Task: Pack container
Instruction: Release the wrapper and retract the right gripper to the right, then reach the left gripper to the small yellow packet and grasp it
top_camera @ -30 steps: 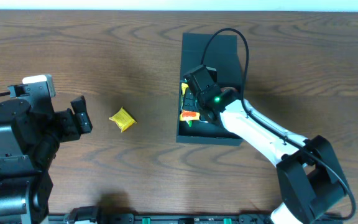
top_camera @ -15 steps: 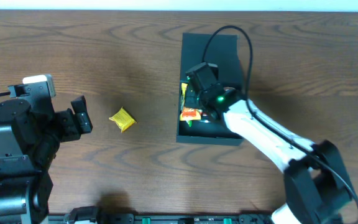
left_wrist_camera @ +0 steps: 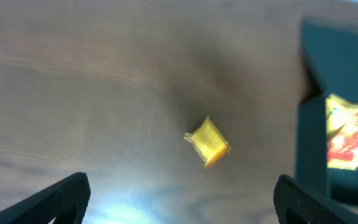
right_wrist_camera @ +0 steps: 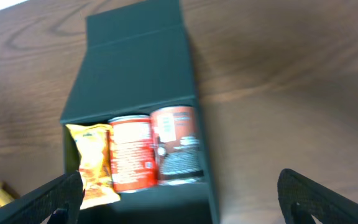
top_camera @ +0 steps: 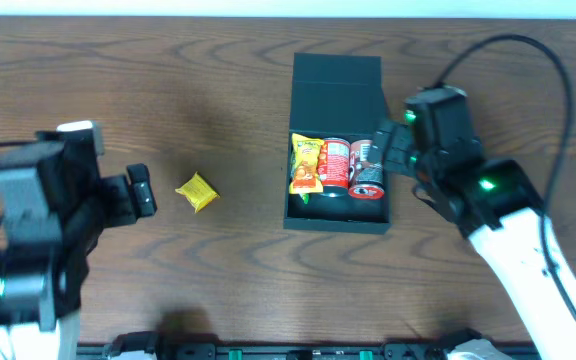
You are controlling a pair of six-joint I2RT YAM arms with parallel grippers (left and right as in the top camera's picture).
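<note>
The container is sitting open on the table, holding a snack bag and two cans; a yellow packet is lying loose to its left. Your left gripper and right gripper are both showing jaws wide and empty. You are likely fetching that packet next with the left.

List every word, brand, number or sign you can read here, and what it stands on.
No text is sharp enough to quote.
Red can: white print, too blurred to read.
Red-and-black can: label print, too blurred to read.
Yellow snack bag: markings too blurred to read.
Yellow packet: no text visible.
Container: plain, no markings visible.
</note>
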